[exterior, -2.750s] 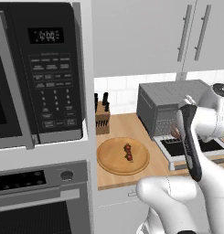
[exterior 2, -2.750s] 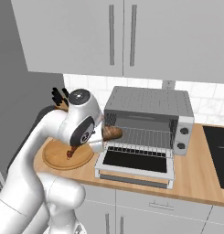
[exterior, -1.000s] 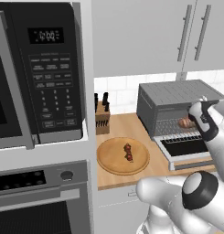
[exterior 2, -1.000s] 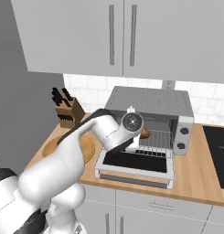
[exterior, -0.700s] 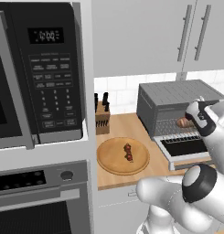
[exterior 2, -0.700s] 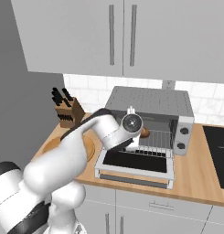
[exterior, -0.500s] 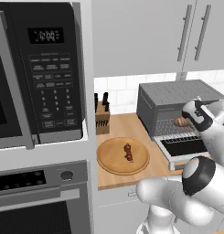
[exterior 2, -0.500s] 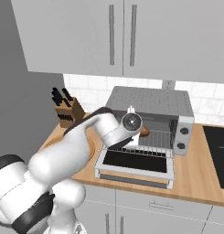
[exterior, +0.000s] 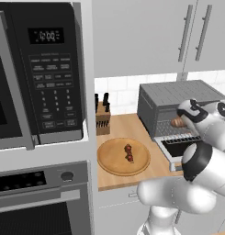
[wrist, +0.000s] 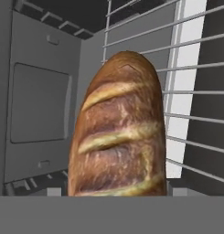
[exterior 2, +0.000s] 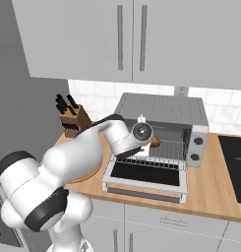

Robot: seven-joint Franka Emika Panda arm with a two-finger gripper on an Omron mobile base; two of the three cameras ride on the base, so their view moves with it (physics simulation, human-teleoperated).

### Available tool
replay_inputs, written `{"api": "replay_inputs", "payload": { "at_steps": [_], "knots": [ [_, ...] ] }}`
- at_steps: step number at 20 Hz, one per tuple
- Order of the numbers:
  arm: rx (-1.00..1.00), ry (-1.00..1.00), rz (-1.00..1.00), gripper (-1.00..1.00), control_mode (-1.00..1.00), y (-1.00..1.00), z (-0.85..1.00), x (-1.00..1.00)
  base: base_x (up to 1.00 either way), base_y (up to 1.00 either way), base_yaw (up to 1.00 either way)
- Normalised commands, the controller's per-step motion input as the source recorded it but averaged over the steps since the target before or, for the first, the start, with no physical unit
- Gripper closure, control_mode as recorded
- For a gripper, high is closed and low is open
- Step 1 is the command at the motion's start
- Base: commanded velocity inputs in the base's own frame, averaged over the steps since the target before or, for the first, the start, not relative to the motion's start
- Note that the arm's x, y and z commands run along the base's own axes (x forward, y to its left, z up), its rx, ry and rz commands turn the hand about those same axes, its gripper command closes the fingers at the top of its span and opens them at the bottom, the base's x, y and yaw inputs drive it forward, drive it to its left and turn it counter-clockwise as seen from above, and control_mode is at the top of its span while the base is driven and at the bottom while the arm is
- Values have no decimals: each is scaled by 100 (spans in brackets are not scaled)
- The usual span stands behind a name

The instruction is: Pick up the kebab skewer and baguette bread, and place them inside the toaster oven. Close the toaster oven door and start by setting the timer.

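The baguette bread (wrist: 118,132), golden-brown with pale slashes, lies lengthwise straight ahead of the hand. It reaches into the open toaster oven (exterior 2: 161,108) over the wire rack (wrist: 195,91). My gripper (exterior 2: 150,139) is at the oven mouth, shut on the loaf (exterior 2: 155,141); its fingertips are hidden. From the left, the loaf (exterior: 177,122) pokes out beside the gripper (exterior: 185,118). The toaster oven door (exterior 2: 144,174) hangs open, flat in front. The kebab skewer (exterior: 128,153) lies on the round wooden board (exterior: 109,160).
A knife block (exterior: 102,117) stands behind the board. The black microwave (exterior: 45,69) and the wall oven (exterior: 40,197) fill the left side. The toaster oven's knobs (exterior 2: 195,142) are on its right panel. A dark cooktop (exterior 2: 235,162) lies to the right.
Since the earliest frames the hand has carried the baguette from the oven mouth further in over the wire rack. In the last second the loaf has edged further in while the elbow swung.
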Motion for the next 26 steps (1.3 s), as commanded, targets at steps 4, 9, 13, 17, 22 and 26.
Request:
{"api": "replay_inputs", "payload": {
  "at_steps": [4,9,13,17,22,26],
  "knots": [
    [0,0,0,100,-100,0,-20,24,0,0,0],
    [0,0,0,100,-100,0,-12,25,0,0,0],
    [0,1,0,100,-100,0,0,27,0,0,0],
    [0,3,0,100,-100,0,0,25,0,0,0],
    [0,2,0,-100,-100,0,0,10,0,0,0],
    [0,0,0,-100,-100,0,0,0,0,0,0]
  ]
}}
